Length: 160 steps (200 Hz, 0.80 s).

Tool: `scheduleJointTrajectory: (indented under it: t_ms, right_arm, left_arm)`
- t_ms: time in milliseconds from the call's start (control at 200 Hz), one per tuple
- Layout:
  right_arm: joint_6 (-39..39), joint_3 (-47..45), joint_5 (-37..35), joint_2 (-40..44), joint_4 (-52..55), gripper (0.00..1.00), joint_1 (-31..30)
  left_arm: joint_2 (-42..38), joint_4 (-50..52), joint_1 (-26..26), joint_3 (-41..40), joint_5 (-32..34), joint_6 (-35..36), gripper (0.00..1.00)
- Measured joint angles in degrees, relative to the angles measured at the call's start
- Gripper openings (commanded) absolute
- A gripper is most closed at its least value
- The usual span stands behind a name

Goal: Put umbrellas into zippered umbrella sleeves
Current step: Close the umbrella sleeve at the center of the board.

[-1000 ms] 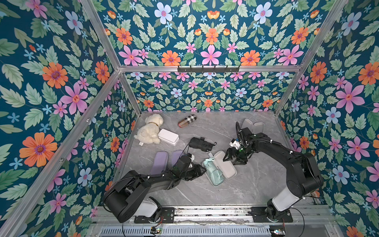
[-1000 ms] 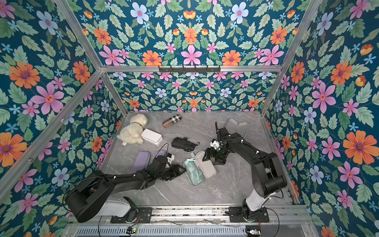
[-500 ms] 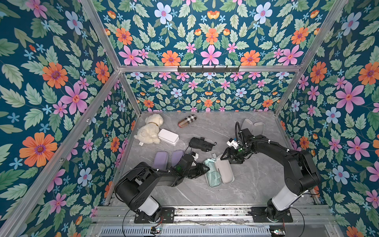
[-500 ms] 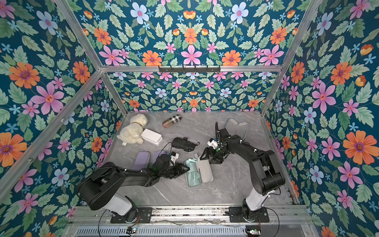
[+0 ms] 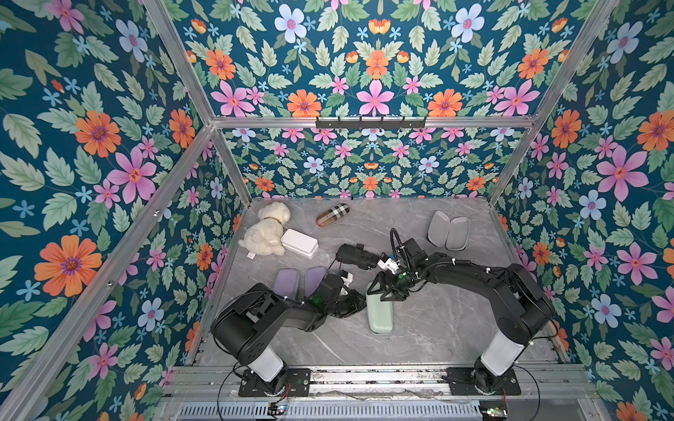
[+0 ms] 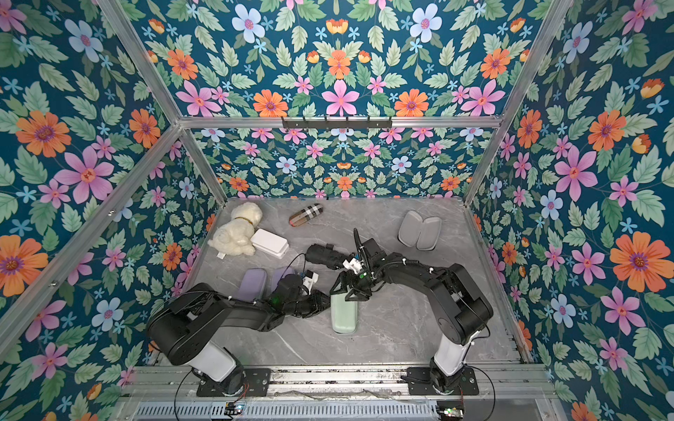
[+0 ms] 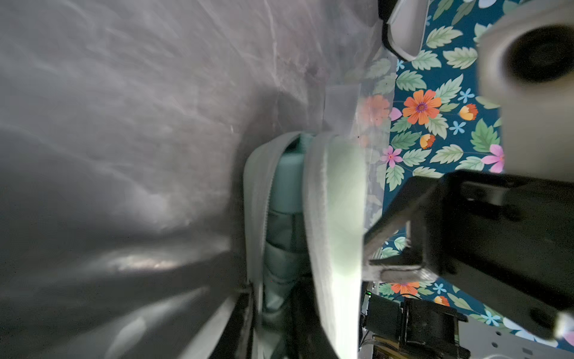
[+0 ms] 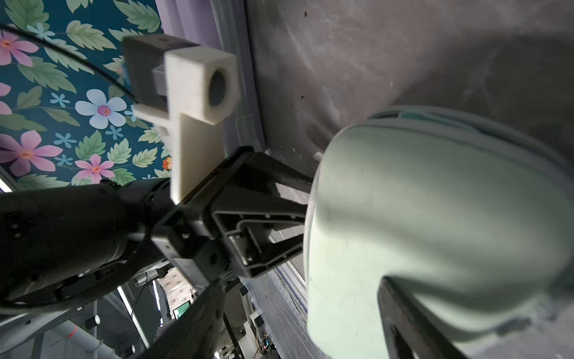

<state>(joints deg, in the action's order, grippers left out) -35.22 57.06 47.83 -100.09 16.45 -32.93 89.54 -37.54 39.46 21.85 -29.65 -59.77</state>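
The mint green sleeve (image 5: 380, 315) (image 6: 344, 316) lies near the table's middle, its lid folded over and nearly shut. Through the remaining gap the left wrist view shows the mint umbrella (image 7: 287, 186) inside. My left gripper (image 5: 361, 304) (image 7: 270, 310) is at the sleeve's left edge, jaws pinched on its rim. Over the sleeve's far end hangs my right gripper (image 5: 384, 295) (image 8: 301, 283), open, with one finger (image 8: 403, 314) on the lid. The black umbrella (image 5: 355, 256) lies just behind. Two lavender sleeves (image 5: 286, 282) lie at the left. Another sleeve (image 5: 448, 231) lies open at the back right, grey lining up.
A white plush dog (image 5: 268, 229) and a white box (image 5: 299, 243) sit at the back left. A tan plaid capsule (image 5: 332, 215) lies near the back wall. Floral walls close in on three sides, with a metal rail along the front.
The mint sleeve's lid has swung from wide open to almost shut over the umbrella, and the sleeve has turned front-to-back. My left jaws have narrowed at its edge.
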Motion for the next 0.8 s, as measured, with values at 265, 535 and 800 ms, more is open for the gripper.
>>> scheduleJointTrajectory:
  t_ms: [265,535,800]
  right_arm:
    - [-0.6,-3.2,2.3,-0.7,-4.9,0.75,0.5]
    - [-6.8,-4.9,5.7,-0.3,-11.9,0.68,1.4]
    - [-9.6,-9.6,2.1,9.9,-10.2,0.64,7.0]
  left_arm:
    - [-10.9,6.1,-6.3,-2.1,-2.1,3.5,0.49]
    - [-5.3,7.9,1.0,1.9,-1.9,5.7,0.59]
    - [-3.2,14.7,1.9,5.7,-1.6,11.4,0.50]
